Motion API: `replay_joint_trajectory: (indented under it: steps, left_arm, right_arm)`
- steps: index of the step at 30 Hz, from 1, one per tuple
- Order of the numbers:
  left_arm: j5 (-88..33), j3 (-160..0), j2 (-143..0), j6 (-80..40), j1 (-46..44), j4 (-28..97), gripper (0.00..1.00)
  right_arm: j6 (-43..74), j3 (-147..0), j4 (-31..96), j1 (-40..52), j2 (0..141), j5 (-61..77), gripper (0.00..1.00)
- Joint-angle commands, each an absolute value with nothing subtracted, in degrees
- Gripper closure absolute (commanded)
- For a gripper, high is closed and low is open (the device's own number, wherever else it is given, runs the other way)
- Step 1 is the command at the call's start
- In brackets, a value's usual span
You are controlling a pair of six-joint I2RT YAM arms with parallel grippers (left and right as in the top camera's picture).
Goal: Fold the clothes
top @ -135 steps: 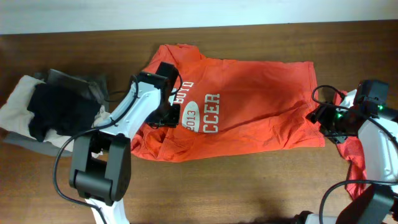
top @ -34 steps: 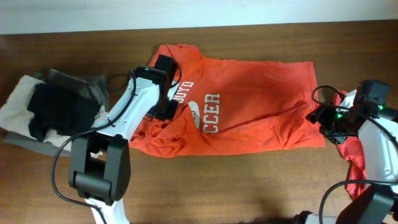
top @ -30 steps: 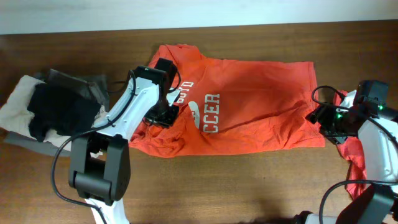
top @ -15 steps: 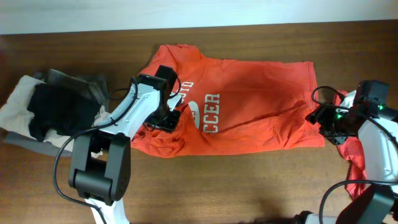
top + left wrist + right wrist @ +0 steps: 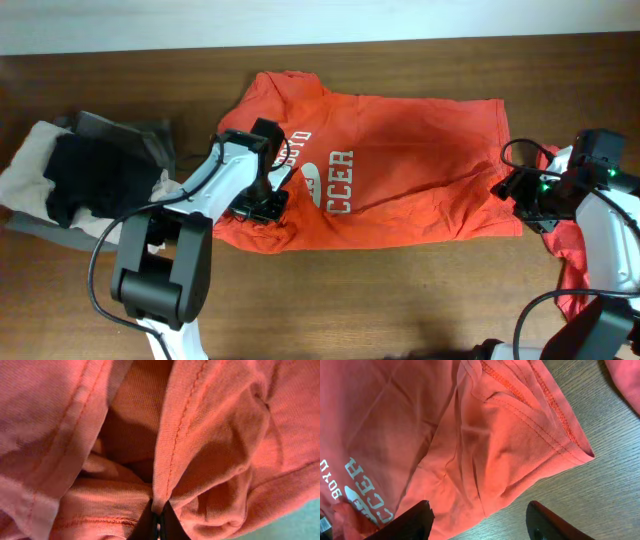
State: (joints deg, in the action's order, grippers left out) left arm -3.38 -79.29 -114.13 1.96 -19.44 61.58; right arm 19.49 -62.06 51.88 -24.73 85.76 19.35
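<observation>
The large orange-red T-shirt lies spread across the table with white letters reading "CCER" near its left part. My left gripper is at the shirt's bunched left edge and is shut on a hemmed fold of it. My right gripper is open at the shirt's right lower corner, with the shirt's hem in front of the fingers, not between them. A second red garment lies under the right arm at the table's right edge.
A pile of black, cream and grey clothes sits at the left of the table. Bare brown wood lies in front of the shirt. The back edge of the table meets a white wall.
My left gripper has moved down along the shirt's left edge and shut on the fold. The right arm has not moved.
</observation>
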Motion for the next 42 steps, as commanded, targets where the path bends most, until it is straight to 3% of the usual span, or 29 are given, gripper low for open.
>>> replay_joint_trajectory:
  steps: [1, 14, 16, 18, 19, 21, 23, 31, 34, 35, 36, 38, 42]
  left_arm:
    - [-4.23, -84.93, -113.75, 2.2, -19.46, 64.1, 0.99]
    - [-4.32, -91.81, -116.62, 4.4, -19.51, 59.22, 0.99]
    - [-4.29, -91.81, -118.06, 4.38, -19.51, 59.53, 0.89]
    - [-4.08, -91.81, -119.04, 4.38, -19.51, 60.25, 0.61]
    - [-3.68, -91.81, -119.17, 4.38, -19.51, 60.38, 0.54]
    - [-2.42, -91.83, -119.28, 4.38, -19.51, 60.2, 0.48]
    - [-0.78, -92.09, -119.26, 4.36, -19.51, 60.14, 0.34]
    - [1.3, -94.5, -119.24, 3.9, -19.0, 65.41, 0.34]
    - [1.34, -94.67, -119.24, 3.53, -19.0, 65.41, 0.4]
    - [1.28, -94.65, -119.26, 3.53, -19.03, 65.39, 0.49]
    - [1.23, -94.65, -119.31, 3.53, -19.25, 65.32, 0.73]
    - [0.62, -94.65, -119.31, 3.55, -19.75, 65.36, 0.93]
    - [0.23, -94.56, -119.44, 4.29, -21.15, 65.01, 0.98]
  right_arm:
    - [19.33, -63.13, 51.81, -24.77, 85.12, 18.63, 0.35]
    - [19.33, -63.13, 51.68, -24.77, 85.12, 18.65, 0.35]
    - [19.33, -63.13, 51.7, -24.77, 85.12, 18.65, 0.35]
    - [19.33, -63.13, 51.72, -24.77, 85.12, 18.65, 0.35]
    - [19.33, -63.13, 51.7, -24.77, 85.12, 18.65, 0.35]
    - [19.33, -63.13, 51.7, -24.77, 85.12, 18.65, 0.35]
    - [19.33, -63.13, 51.68, -24.77, 85.12, 18.65, 0.35]
    - [19.33, -63.13, 51.64, -24.77, 85.12, 18.63, 0.35]
    - [19.33, -63.13, 51.62, -24.77, 85.12, 18.63, 0.35]
    - [19.33, -63.13, 51.62, -24.77, 85.12, 18.63, 0.35]
    - [19.33, -63.13, 51.59, -24.77, 85.12, 18.63, 0.35]
    - [19.33, -63.13, 51.57, -24.77, 85.12, 18.63, 0.35]
    - [19.33, -63.13, 51.59, -24.77, 85.12, 18.63, 0.35]
